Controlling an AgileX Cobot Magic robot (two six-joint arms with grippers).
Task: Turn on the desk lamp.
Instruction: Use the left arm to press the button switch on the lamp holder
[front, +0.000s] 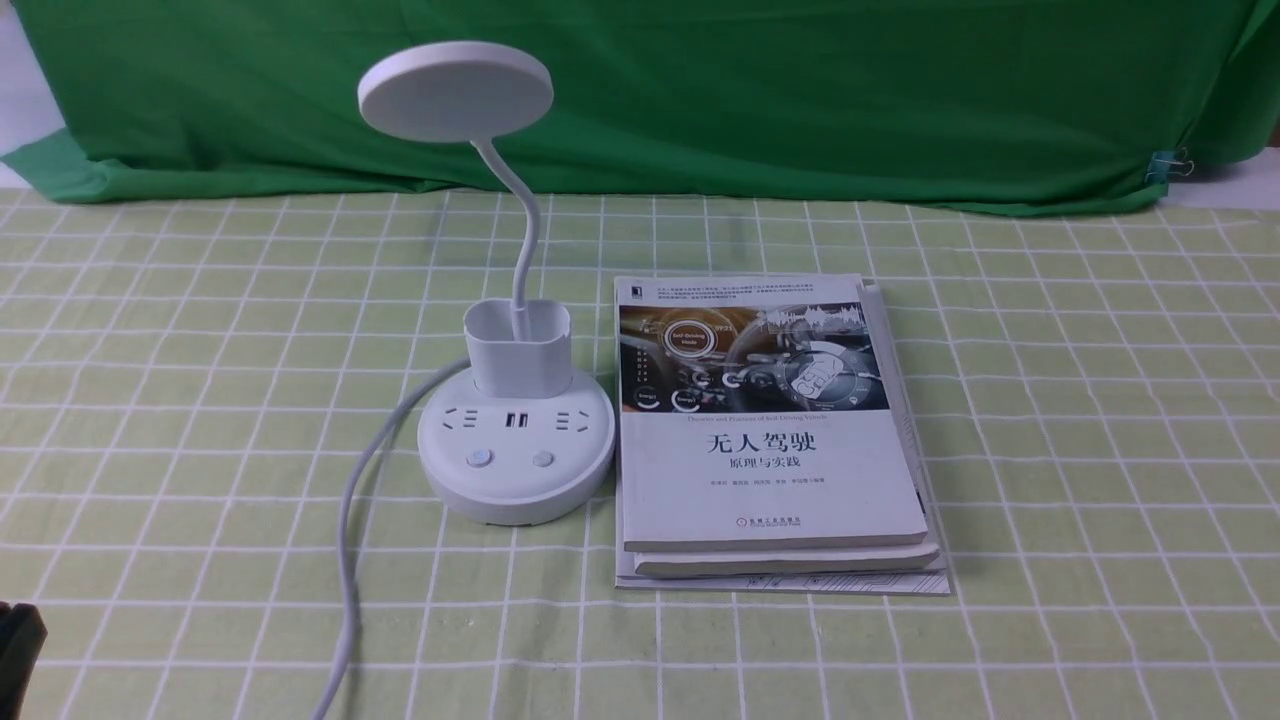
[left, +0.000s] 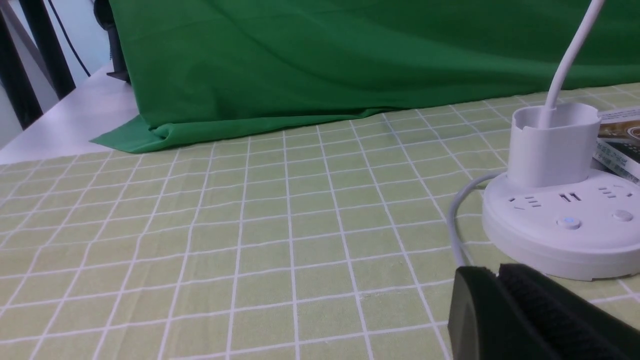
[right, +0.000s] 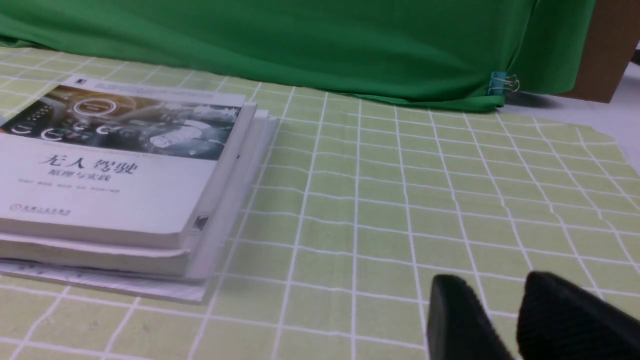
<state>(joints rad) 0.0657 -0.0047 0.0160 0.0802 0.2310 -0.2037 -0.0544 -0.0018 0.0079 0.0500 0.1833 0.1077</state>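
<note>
Looks like a lab recording set dressed as a study desk: green backdrop cloth (front: 800, 100) pinned by a binder clip (front: 1166, 165), checked cloth over the table (front: 1100, 420), a desk lamp (front: 518, 360) beside stacked self-driving textbooks (front: 770, 470), dark stand legs (left: 30, 60) beyond the edge.

Books (front: 775, 470) block lamp's (front: 516, 440) R side; L open.

Front cam is set high on robot's side, aimed fwd and down. Left wrist cam is held low near the desk lamp (left: 565, 225), right wrist cam low near the book stack (right: 115, 165); both are shared w/ front view.
</note>
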